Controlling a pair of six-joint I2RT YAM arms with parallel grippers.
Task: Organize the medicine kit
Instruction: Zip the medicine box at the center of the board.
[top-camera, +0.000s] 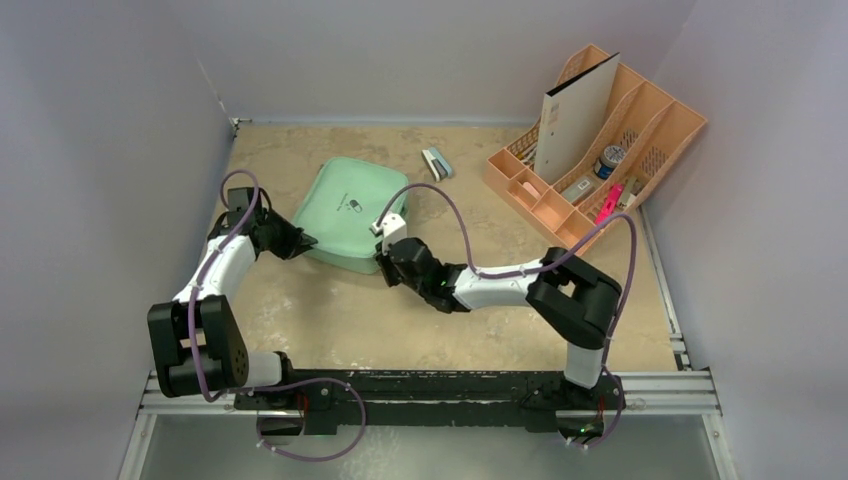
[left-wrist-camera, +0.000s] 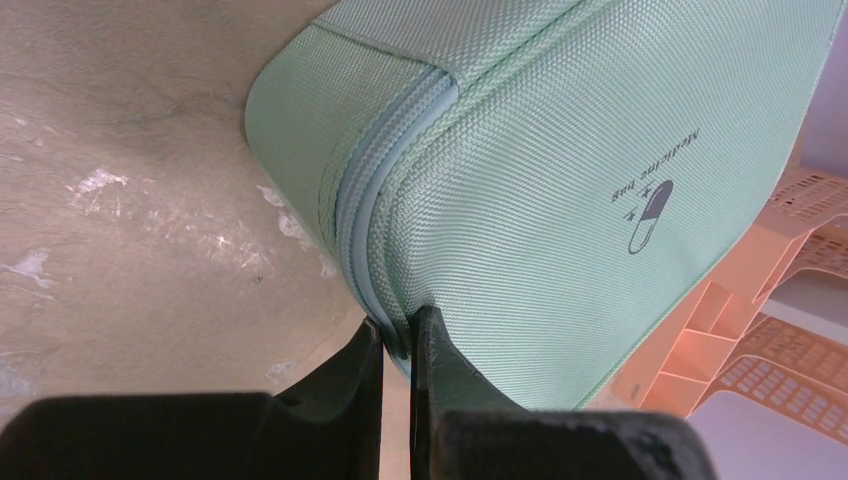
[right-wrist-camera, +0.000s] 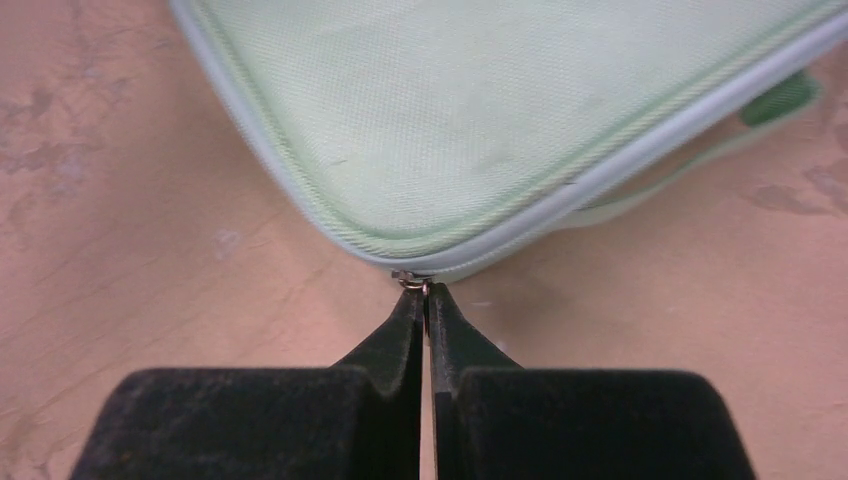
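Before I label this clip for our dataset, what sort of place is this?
Probably a robot lab test cell: two arms bolted to a rail, plain walls boxing in the table, props like the medicine kit.

Kit (left-wrist-camera: 560, 150) runs off top and right edges of left wrist view; organizer (left-wrist-camera: 760, 330) cut off lower right. Zipper pull (right-wrist-camera: 410, 279) mostly hidden between right gripper (right-wrist-camera: 424, 298) tips. Organizer contents, top view upper right: too small to tell.

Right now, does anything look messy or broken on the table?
Nothing looks broken or spilled. The mint-green medicine kit is closed and sits crooked. One small blue-and-white thing lies loose by itself between it and the peach organizer.
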